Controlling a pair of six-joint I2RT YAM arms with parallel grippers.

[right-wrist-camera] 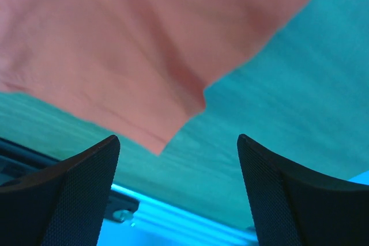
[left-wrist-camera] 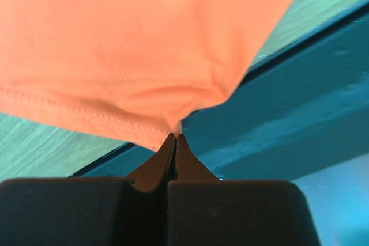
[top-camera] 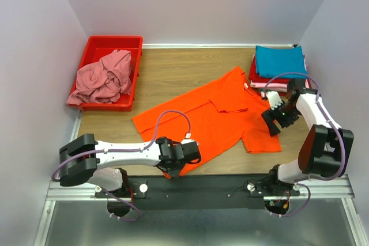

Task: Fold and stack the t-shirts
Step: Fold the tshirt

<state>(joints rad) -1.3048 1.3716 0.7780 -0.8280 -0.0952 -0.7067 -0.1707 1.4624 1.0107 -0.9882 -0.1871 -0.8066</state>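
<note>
A bright orange t-shirt (top-camera: 213,116) lies spread across the middle of the wooden table. My left gripper (top-camera: 174,167) is at its near corner by the table's front edge. In the left wrist view that gripper (left-wrist-camera: 174,137) is shut on the stitched hem of the orange t-shirt (left-wrist-camera: 144,44). My right gripper (top-camera: 275,121) hovers over the shirt's right sleeve. In the right wrist view it (right-wrist-camera: 178,137) stands open, with a corner of the orange cloth (right-wrist-camera: 132,50) lying below and nothing between the fingers. Folded t-shirts are stacked at the back right, teal blue (top-camera: 281,60) on top.
A red plastic bin (top-camera: 97,43) at the back left holds a crumpled dusty pink t-shirt (top-camera: 104,79). Red and pale pink layers (top-camera: 258,82) show under the teal one. The black mounting rail (top-camera: 196,185) runs along the near edge. White walls close in on three sides.
</note>
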